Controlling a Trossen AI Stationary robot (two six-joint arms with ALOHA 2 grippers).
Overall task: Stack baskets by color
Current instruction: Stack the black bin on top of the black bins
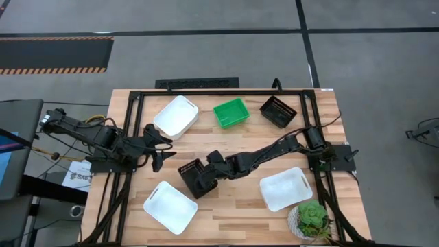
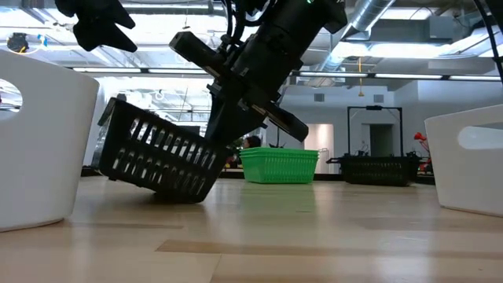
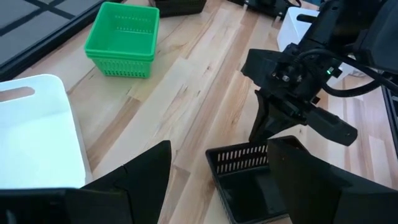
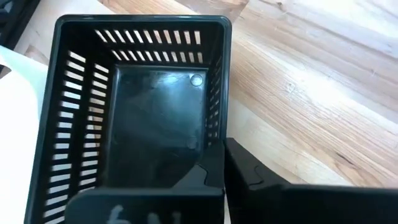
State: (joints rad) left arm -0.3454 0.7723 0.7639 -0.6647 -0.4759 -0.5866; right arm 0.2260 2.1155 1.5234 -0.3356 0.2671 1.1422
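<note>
Gripping the wall of a tilted black basket (image 1: 194,177) at frame centre, the right gripper (image 1: 208,167) is clenched; the left gripper (image 1: 156,146) waits released, centre-left.

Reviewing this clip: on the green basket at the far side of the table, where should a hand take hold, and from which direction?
Grip the green basket by one thin upright wall at the rim, coming from above: it stands upright and open-topped, with nothing seen inside and free space around it.

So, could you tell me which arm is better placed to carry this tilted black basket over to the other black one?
The right: its right gripper is already shut on the tilted black basket. The left gripper is open, holding nothing.
</note>
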